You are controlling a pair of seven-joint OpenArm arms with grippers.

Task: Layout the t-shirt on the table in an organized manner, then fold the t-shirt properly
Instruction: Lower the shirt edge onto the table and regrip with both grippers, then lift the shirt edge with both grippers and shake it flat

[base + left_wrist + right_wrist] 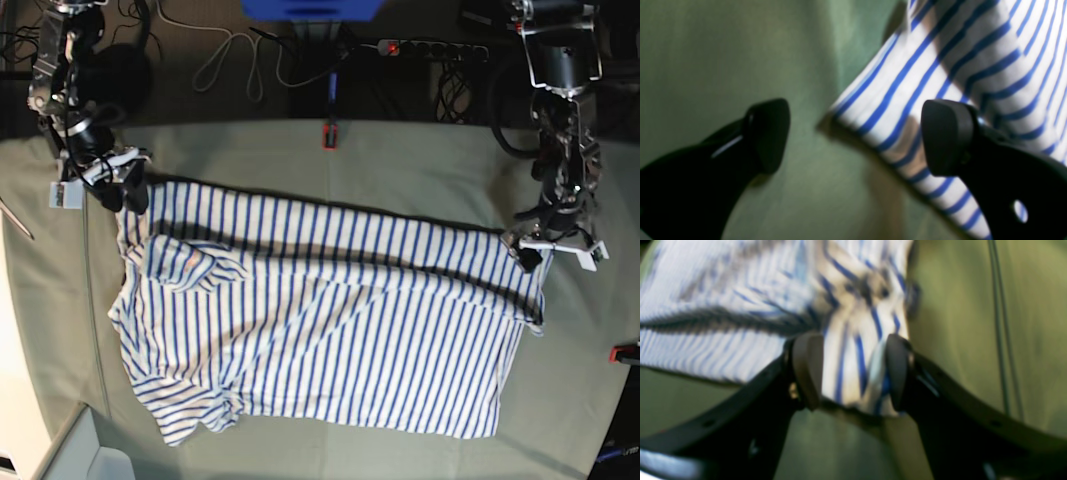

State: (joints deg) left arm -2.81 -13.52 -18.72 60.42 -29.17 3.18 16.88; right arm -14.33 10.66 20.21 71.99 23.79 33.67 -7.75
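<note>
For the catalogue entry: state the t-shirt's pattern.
White with thin blue horizontal stripes: the t-shirt shows it best in the base view.

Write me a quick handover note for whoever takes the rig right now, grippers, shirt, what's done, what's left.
Left gripper: open, a corner of the t-shirt between the fingers; one finger sits over the cloth.
Right gripper: jaws apart, with a bunched bit of shirt edge between them; the blur hides whether the pads touch it.
The shirt lies spread across the table, with the arms at its two far corners in the base view.
Done: mostly laid out.
Left: the end near the right gripper is rumpled, with a sleeve folded over, and the near corner is bunched. Smooth those, then fold; no fold is made yet.
</note>
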